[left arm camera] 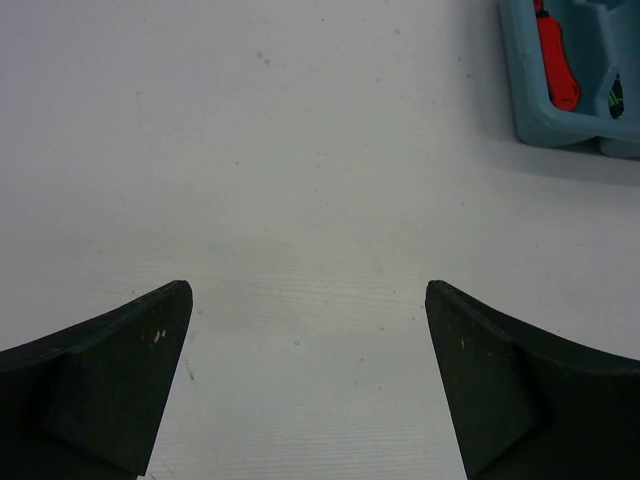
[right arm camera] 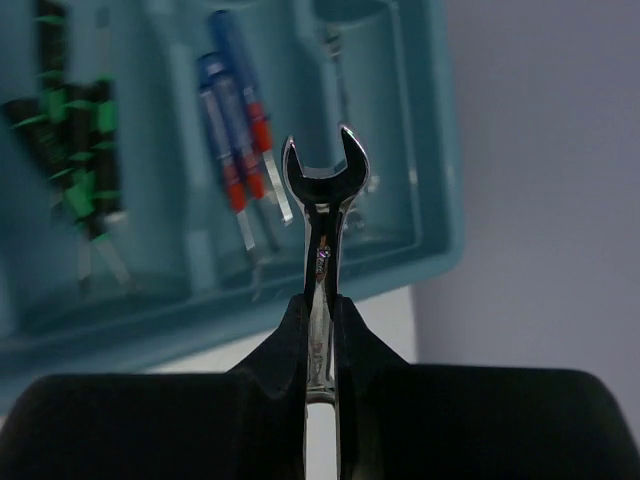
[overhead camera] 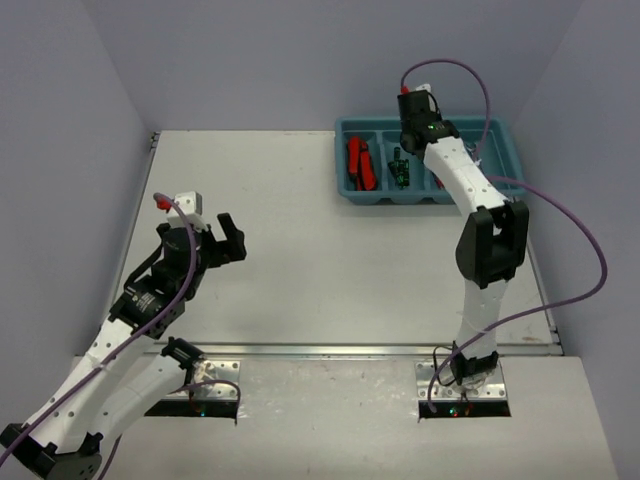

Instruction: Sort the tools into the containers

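Note:
The teal tray [overhead camera: 500,135] stands at the back right of the table. It holds red-and-black folding knives [overhead camera: 358,163], green-and-black screwdrivers [overhead camera: 399,168] and, in the right wrist view, blue-handled screwdrivers [right arm camera: 232,130] and a wrench [right arm camera: 340,70] lying in the rightmost compartment. My right gripper [right arm camera: 322,300] is shut on a silver open-end wrench [right arm camera: 324,180], held above the tray [right arm camera: 420,250]; its open end points at the rightmost compartment. My left gripper [overhead camera: 228,240] is open and empty over the bare table at the left; its fingers [left arm camera: 110,380] show in the left wrist view.
The tray's near left corner [left arm camera: 530,110] with a red knife [left arm camera: 556,60] shows at the top right of the left wrist view. Grey walls enclose the table on three sides. A purple cable [overhead camera: 590,250] loops to the right of the right arm.

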Controlling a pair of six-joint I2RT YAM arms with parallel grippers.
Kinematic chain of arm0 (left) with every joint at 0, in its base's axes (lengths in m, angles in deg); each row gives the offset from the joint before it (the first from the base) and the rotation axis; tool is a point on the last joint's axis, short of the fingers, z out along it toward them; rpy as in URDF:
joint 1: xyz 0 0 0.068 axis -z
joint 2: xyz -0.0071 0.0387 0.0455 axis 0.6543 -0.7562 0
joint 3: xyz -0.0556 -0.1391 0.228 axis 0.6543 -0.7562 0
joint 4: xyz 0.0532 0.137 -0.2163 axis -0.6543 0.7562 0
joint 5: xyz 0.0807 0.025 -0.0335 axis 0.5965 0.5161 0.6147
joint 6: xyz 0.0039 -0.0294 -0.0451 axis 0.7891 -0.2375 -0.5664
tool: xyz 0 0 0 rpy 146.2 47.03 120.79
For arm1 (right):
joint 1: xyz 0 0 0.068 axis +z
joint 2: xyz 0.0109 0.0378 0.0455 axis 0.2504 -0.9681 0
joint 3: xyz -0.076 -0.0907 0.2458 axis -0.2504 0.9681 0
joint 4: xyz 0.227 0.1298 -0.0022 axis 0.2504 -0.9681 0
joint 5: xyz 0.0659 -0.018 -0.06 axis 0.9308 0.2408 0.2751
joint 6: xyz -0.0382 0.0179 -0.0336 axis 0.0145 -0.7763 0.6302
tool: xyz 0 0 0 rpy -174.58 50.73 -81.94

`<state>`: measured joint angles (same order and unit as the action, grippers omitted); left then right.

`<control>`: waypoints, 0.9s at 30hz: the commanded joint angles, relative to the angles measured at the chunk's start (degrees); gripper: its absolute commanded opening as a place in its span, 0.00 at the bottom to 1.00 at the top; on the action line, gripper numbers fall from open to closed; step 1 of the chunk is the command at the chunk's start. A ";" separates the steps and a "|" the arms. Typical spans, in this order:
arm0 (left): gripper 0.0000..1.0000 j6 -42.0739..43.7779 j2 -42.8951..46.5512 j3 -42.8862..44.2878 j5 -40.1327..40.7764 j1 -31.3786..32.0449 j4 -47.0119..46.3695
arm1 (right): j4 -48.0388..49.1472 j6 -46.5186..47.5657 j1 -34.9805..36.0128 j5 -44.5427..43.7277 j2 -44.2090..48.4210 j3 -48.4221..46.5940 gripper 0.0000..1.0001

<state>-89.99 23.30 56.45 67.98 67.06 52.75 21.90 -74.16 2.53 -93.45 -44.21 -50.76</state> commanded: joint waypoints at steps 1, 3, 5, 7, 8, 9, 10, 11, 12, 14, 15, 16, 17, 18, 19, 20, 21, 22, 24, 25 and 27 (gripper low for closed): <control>1.00 1.00 1.00 0.50 -1.88 0.44 -3.22 | 19.45 22.62 -6.64 -12.09 -9.06 -7.83 0.00; 1.00 1.22 0.74 0.46 -2.73 0.80 -3.40 | 27.71 34.16 -7.66 -15.91 -12.66 -10.62 0.00; 1.00 1.31 0.65 0.42 -3.33 1.29 -3.48 | 40.81 43.17 -8.26 -19.18 -16.51 -10.72 0.00; 1.00 1.39 0.65 0.46 -3.69 1.40 -3.66 | 56.14 54.89 -8.99 -20.75 -19.54 -9.80 0.00; 1.00 1.42 0.65 0.44 -3.82 1.42 -3.64 | 59.40 55.72 -9.55 -21.13 -21.02 -10.75 0.00; 1.00 1.48 0.66 0.37 -4.02 1.49 -3.57 | 59.27 55.08 -10.26 -21.33 -22.77 -12.11 0.00; 1.00 1.48 0.78 0.37 -4.03 1.51 -3.58 | 57.43 54.57 -10.39 -21.15 -22.99 -12.28 0.00; 1.00 1.48 1.03 0.31 -4.08 1.66 -3.63 | 54.05 51.14 -11.19 -19.94 -24.35 -13.34 0.00; 1.00 1.48 1.18 0.29 -4.11 1.75 -3.66 | 52.07 48.86 -11.67 -19.10 -25.15 -13.99 0.00; 1.00 1.48 1.39 0.11 -4.24 1.97 -3.79 | 51.80 46.96 -12.53 -18.54 -26.51 -15.40 0.00; 1.00 1.49 1.23 0.12 -4.39 2.12 -3.92 | 50.50 45.33 -13.03 -17.95 -27.38 -16.26 0.00; 1.00 1.53 1.01 0.16 -4.47 2.21 -3.92 | 48.28 43.82 -13.30 -17.20 -27.56 -16.36 0.00; 1.00 1.57 0.79 0.20 -4.57 2.29 -3.91 | 46.42 42.43 -13.54 -16.60 -27.79 -16.47 0.01; 1.00 1.57 0.58 0.20 -4.67 2.34 -3.86 | 45.87 41.53 -13.64 -16.59 -28.21 -16.68 0.06; 1.00 1.60 0.38 0.20 -4.72 2.37 -3.80 | 45.85 41.27 -13.73 -16.55 -28.60 -16.68 0.14; 1.00 1.66 0.21 0.20 -4.72 2.37 -3.75 | 46.20 41.54 -13.78 -16.50 -28.95 -16.51 0.25; 1.00 1.66 0.22 0.20 -4.72 2.37 -3.75 | 45.88 41.48 -13.79 -16.45 -29.14 -16.36 0.35; 1.00 1.66 0.30 0.20 -4.64 2.37 -3.75 | 44.94 40.77 -13.87 -15.90 -29.46 -16.51 0.51; 1.00 1.66 0.07 0.20 -4.37 2.37 -3.73 | 43.64 39.41 -14.05 -15.74 -29.52 -16.76 0.66; 1.00 1.66 -0.07 0.20 -4.37 2.37 -3.68 | 43.01 38.59 -14.05 -16.08 -29.42 -16.96 0.71; 1.00 1.66 -0.47 0.20 -4.37 2.37 -3.66 | 40.19 37.01 -13.91 -16.30 -28.72 -17.51 0.76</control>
<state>-88.94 23.51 56.43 64.07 68.70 51.78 64.46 -32.78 -11.76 -109.23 -73.93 -64.79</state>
